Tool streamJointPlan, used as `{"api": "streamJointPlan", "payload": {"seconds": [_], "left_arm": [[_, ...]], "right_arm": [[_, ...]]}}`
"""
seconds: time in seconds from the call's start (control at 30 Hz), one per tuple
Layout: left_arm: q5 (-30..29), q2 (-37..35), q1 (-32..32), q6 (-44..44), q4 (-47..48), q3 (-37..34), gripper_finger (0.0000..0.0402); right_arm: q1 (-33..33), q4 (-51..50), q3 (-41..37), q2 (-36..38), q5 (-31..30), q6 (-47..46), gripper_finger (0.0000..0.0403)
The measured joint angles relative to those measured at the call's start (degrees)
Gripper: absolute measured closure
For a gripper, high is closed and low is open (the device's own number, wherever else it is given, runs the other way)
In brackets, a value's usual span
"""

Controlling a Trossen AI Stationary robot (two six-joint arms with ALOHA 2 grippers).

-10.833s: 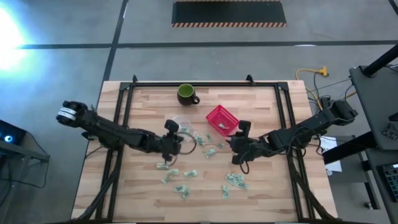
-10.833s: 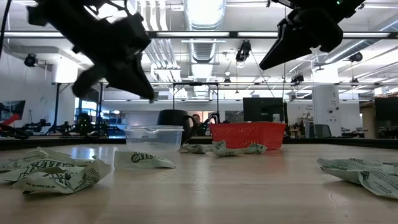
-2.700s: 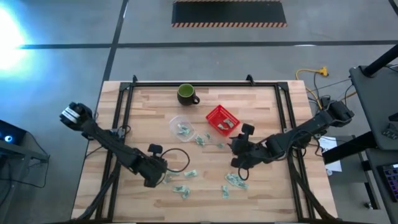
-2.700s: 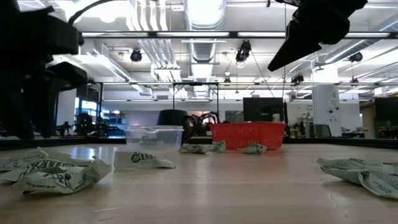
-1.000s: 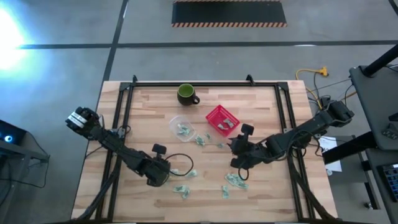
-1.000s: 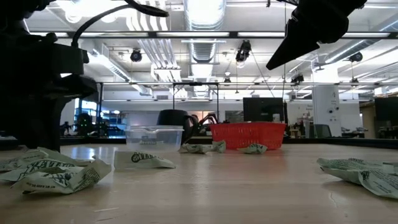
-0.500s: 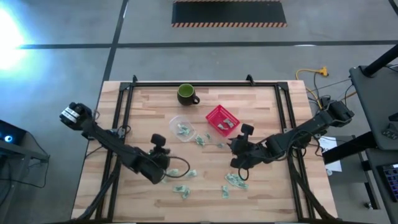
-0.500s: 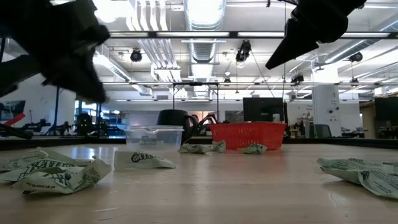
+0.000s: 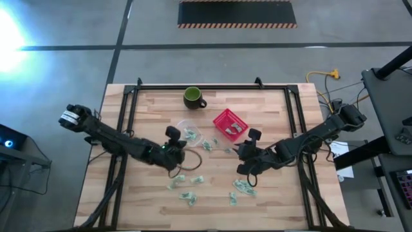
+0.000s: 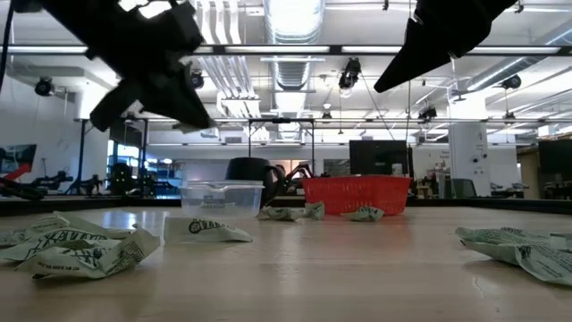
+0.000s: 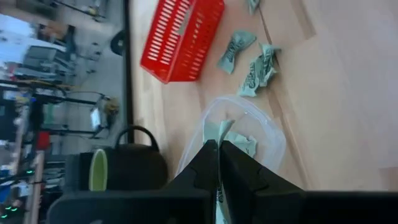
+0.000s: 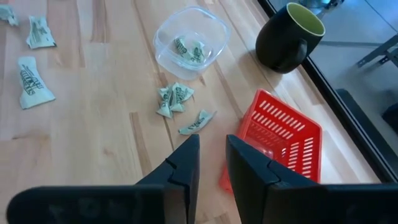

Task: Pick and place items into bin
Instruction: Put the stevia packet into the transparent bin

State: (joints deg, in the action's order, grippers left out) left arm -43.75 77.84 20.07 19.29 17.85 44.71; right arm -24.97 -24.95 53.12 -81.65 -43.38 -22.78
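Observation:
Several small pale green-and-white wrappers lie on the wooden table, and more lie near the red basket. A clear container holds a few wrappers. My left gripper hangs above the table just beside the near-left side of that container, shut on a wrapper. In the left wrist view the container lies straight ahead of my left gripper. My right gripper hovers above the table near the basket's near side, narrowly open and holding nothing. My left gripper pinches a wrapper between its two fingers; only a thin pale green sliver shows in the slit between them. The wrapper is lifted clear of the table. The fingers hide the rest of it.
A dark green mug stands near the far edge, beyond the container. A few loose wrappers lie between the container and the basket. More wrappers lie near the right arm. Black frame rails run along the table's left, right and far edges.
My left gripper has risen from the wrappers at the near-left of the table and moved toward the far edge and the right, up to the clear container. My right gripper has kept still.

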Motion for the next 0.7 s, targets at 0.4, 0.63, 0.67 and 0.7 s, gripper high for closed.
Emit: {"api": "streamJointPlan", "payload": {"seconds": [0.4,0.63,0.67,0.7], "left_arm": [[9.12,2.10,-10.72,3.93,-2.34,-0.09,0.0402],[13.13,2.68,-14.01,6.87,-5.63,-0.09,0.0402],[13.54,2.89,-14.37,7.12,-5.91,-0.09,0.0402],[13.90,3.15,-14.69,7.44,-5.87,-0.12,0.0402]], "right_arm": [[-0.02,0.44,-0.93,0.00,0.04,-3.82,0.0330],[-0.02,1.70,-1.81,0.00,0.04,-4.22,0.0334],[-0.02,1.68,-1.84,0.00,0.07,-4.22,0.0332],[-0.02,1.71,-1.84,0.00,0.05,-4.20,0.0331]]}}
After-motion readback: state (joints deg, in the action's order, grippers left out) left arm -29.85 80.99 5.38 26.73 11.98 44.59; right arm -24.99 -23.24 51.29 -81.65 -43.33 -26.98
